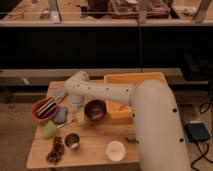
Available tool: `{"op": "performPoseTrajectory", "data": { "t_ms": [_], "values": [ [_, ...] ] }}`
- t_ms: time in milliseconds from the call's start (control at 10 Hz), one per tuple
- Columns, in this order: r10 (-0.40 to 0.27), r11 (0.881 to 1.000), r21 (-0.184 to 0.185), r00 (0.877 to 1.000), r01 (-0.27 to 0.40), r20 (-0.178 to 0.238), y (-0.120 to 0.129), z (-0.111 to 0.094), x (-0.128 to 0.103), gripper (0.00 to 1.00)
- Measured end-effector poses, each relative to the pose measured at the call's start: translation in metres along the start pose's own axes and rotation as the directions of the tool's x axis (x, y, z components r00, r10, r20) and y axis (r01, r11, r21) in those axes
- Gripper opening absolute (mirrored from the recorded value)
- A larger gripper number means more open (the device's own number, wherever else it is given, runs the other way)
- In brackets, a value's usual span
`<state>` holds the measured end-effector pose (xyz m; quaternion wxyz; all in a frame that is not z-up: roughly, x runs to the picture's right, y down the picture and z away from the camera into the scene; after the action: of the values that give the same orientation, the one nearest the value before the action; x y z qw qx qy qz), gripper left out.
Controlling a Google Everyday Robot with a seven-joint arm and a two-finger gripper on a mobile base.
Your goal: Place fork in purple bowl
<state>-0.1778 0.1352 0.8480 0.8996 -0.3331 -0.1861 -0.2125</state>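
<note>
The purple bowl [95,109] stands on the wooden table [95,140], just left of the yellow tray. My arm reaches in from the right, and its wrist bends down at the table's back left. My gripper [75,103] hangs below the wrist, just left of the purple bowl and right of the orange-red bowl. I cannot make out the fork for certain. A slim pale piece [66,123] lies on the table between the green cup and a yellowish object, in front of the gripper.
An orange-red bowl [43,109] with striped contents sits at the left. In front of it stand a green cup [49,130], a small metal cup [72,141], dark grapes [56,150] and a white cup [116,150]. A yellow tray [131,80] lies at the back right.
</note>
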Motion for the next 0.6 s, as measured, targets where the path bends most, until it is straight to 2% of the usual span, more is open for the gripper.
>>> {"op": "performPoseTrajectory", "data": {
  "t_ms": [100, 300, 400, 600],
  "values": [
    [0.002, 1.0, -0.001, 1.0, -0.002, -0.004, -0.001, -0.008, -0.004, 0.8],
    [-0.003, 1.0, -0.007, 1.0, 0.002, -0.019, -0.001, -0.008, -0.01, 0.8],
    [0.002, 1.0, -0.012, 1.0, -0.003, -0.025, 0.001, -0.004, -0.009, 0.8],
    [0.021, 1.0, -0.019, 1.0, -0.021, -0.019, 0.006, 0.018, -0.002, 0.8]
  ]
}}
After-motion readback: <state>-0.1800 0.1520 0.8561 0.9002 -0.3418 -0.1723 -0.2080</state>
